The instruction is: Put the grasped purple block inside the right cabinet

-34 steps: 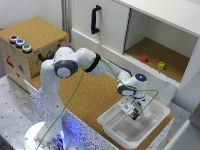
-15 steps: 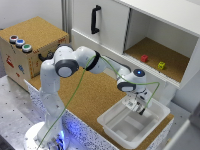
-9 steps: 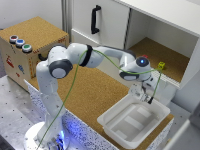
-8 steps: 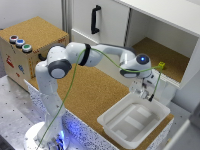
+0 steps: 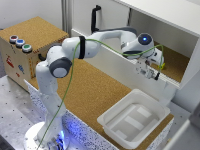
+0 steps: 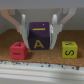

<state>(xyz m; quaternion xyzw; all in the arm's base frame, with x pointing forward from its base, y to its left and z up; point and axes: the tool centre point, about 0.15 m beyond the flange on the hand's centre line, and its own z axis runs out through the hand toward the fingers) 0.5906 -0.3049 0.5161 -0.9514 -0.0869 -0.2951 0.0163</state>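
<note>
In the wrist view my gripper (image 6: 40,31) is shut on the purple block (image 6: 40,38), which has yellow markings and sits between the two fingers (image 6: 23,26). Beyond it, a red block (image 6: 18,49) and a yellow-green block (image 6: 70,48) rest on the cork floor. In the exterior view the gripper (image 5: 153,73) hangs at the front edge of the right cabinet (image 5: 176,67), a white-walled compartment with a cork-brown floor. The purple block is too small to make out there.
A white plastic bin (image 5: 132,117) sits on the cork table in front of the cabinet. A white cabinet section with a black vertical handle (image 5: 94,17) is to the exterior view's left. A cork box with coloured buttons (image 5: 20,47) stands at far left.
The gripper has risen from just above the white bin and moved towards the right cabinet's opening, and now holds the purple block.
</note>
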